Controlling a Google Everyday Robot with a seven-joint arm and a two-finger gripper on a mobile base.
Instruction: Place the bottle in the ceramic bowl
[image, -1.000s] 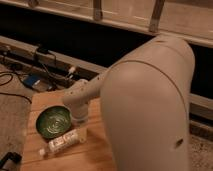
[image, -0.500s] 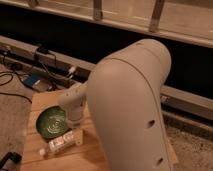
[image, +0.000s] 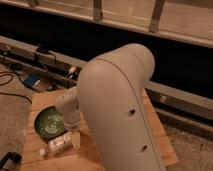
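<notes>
The dark-green ceramic bowl (image: 49, 123) sits on the left part of a wooden table (image: 161, 141). The small white bottle (image: 57, 145) lies on its side on the table just in front of the bowl, cap toward the left. My big white arm (image: 122, 105) fills the middle of the view and reaches down to the left. My gripper (image: 75, 138) hangs low right beside the bottle's right end, next to the bowl's right rim. The bowl looks empty.
Cables and a small blue box (image: 32, 81) lie on the floor behind the table's left side. A dark object (image: 10, 159) sits on the floor at the bottom left. A dark wall with a rail runs along the back.
The arm has swung left across the view. The gripper has come down from above the bowl's right rim to beside the bottle. The bottle has not moved; the bowl has shifted slightly left.
</notes>
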